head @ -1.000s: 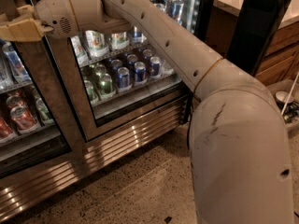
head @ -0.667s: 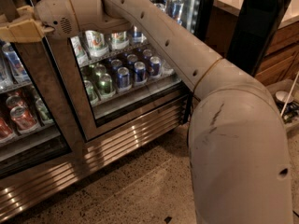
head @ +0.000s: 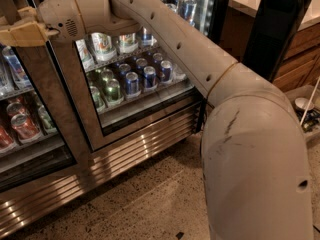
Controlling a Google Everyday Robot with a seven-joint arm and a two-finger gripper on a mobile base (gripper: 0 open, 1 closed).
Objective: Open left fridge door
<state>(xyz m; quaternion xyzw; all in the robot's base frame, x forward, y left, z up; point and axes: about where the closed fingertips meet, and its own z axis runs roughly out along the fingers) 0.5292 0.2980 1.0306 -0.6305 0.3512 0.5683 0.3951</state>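
Nothing has shifted since a second ago. The gripper (head: 22, 34) is at upper left, against the right upright of the left fridge door (head: 75, 114), whose bronze frame fills mid-view. Jaw state: cannot tell. Risks, as I judge them: the hold slips off the frame edge when I pull, or the arm (head: 175, 49) leans on the glass.

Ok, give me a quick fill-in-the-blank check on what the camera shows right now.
1. The end effector sits at the upper ____ of the view, near the left fridge door.
2. The cans on the lower far-left shelf are mostly ____.
3. The tall object at upper right is ____.
Missing words: left; red; black.
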